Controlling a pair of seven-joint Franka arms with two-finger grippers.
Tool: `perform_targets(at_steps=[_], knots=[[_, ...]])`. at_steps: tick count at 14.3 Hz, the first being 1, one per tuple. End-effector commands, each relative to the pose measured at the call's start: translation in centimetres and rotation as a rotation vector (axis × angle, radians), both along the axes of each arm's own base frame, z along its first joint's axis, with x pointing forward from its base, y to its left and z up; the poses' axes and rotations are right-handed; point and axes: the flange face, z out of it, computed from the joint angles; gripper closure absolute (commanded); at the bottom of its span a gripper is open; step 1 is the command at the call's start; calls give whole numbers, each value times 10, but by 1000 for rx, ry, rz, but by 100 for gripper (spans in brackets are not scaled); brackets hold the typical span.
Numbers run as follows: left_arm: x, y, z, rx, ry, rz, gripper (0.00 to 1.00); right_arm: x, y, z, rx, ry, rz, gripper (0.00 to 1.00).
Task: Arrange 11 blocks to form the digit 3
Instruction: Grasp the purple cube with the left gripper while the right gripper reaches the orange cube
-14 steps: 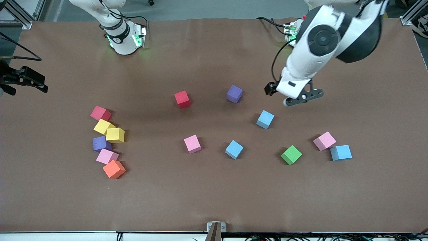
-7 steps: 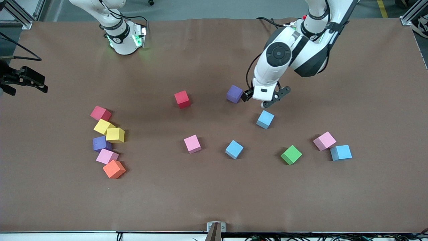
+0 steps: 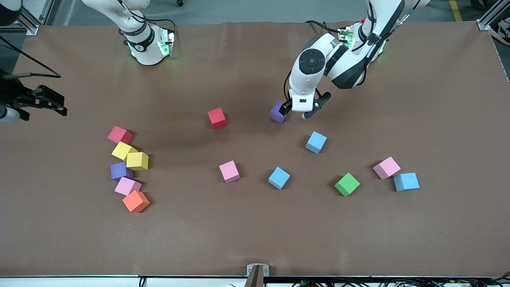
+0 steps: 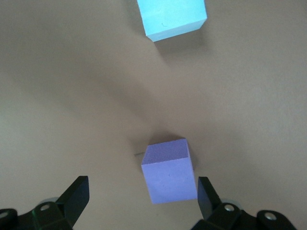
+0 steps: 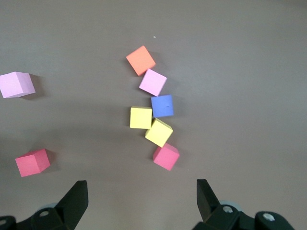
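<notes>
Since the earlier frame the left arm has swung in over the table's middle, bringing the left gripper (image 3: 294,112) down beside the purple block (image 3: 277,112), which sits apart from the red block (image 3: 217,118) and a blue block (image 3: 316,142).

Left wrist view: the purple block (image 4: 168,171) lies between spread fingers (image 4: 76,196), untouched.

Right wrist view: the right gripper (image 5: 141,203), moving with fingers apart, hangs above a six-block cluster (image 5: 152,108).
</notes>
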Motion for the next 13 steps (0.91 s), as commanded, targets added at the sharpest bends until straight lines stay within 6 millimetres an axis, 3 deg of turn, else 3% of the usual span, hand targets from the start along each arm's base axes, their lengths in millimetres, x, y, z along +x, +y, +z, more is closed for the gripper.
perform_targets(at_steps=[1,3,5,9,13], knots=[[-15,-19,-16,-29,-21,97,0,12,27,-18,-7,3,53,0],[-18,-22,-30,-15,-37,103,0,14,29,-22,-9,5,64,0],[-26,-27,-46,25,-39,98,0,25,32,-45,-6,40,72,0],[-23,-33,-59,-13,-59,153,0,58,47,-107,4,67,171,0],[-26,-33,-69,-7,-40,159,0,89,44,-172,20,58,323,0]])
